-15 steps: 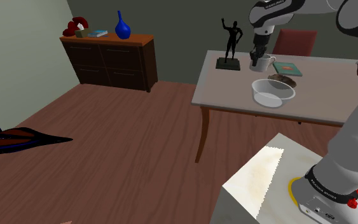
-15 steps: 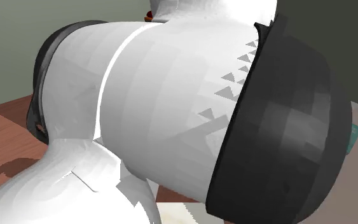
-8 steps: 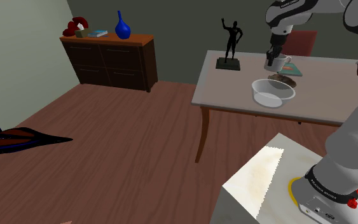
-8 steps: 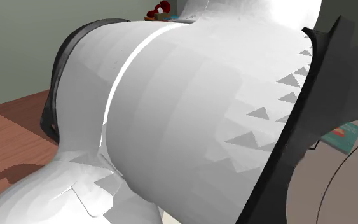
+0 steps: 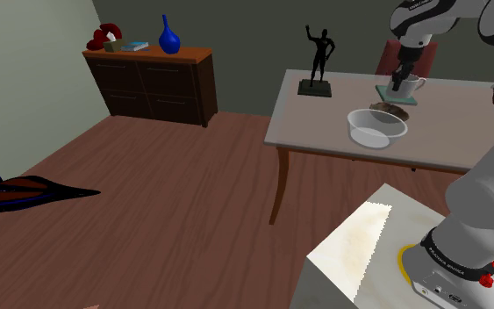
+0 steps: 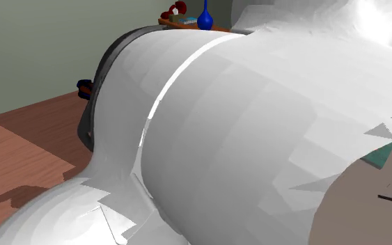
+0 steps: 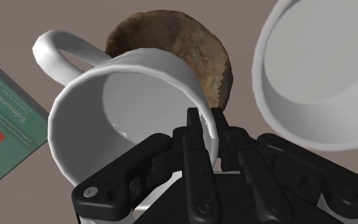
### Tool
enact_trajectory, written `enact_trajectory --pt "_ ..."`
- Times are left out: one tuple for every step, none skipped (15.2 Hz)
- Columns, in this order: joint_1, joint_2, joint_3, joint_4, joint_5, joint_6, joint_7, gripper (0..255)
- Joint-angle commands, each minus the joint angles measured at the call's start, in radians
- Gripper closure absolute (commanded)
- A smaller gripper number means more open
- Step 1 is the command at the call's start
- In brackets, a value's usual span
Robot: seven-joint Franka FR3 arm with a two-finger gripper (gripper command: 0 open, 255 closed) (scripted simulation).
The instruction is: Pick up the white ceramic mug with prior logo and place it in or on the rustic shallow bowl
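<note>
Mug (image 7: pixel 123 102) lifted over rustic bowl (image 7: pixel 165 38), rim in hand (image 7: pixel 206 127)

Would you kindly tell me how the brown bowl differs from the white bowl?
The brown bowl is rough and mottled; the white bowl is smooth and plain. The brown bowl looks smaller and shallower than the white bowl. The mug hangs over the brown bowl, not the white one. Both are round.
</note>
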Motion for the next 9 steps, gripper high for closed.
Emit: enact_trajectory --pt "-0.008 0.009 -0.003 -0.007 0.004 0.015 -0.015 255" --pt "-0.008 0.011 -0.003 -0.017 0.006 0.028 -0.015 255" --pt "-0.008 0.015 -0.002 -0.026 0.007 0.04 -0.015 255" --pt "-0.009 0.018 -0.002 -0.036 0.008 0.053 -0.016 255" --pt "-0.009 0.021 -0.002 -0.045 0.01 0.065 -0.016 255" --pt "-0.009 0.025 -0.001 -0.053 0.011 0.077 -0.017 255" --pt "-0.009 0.029 -0.001 -0.062 0.013 0.09 -0.017 255" --pt "-0.01 0.033 0.0 -0.07 0.014 0.102 -0.018 255" --pt "-0.01 0.037 0.0 -0.078 0.016 0.114 -0.019 255"
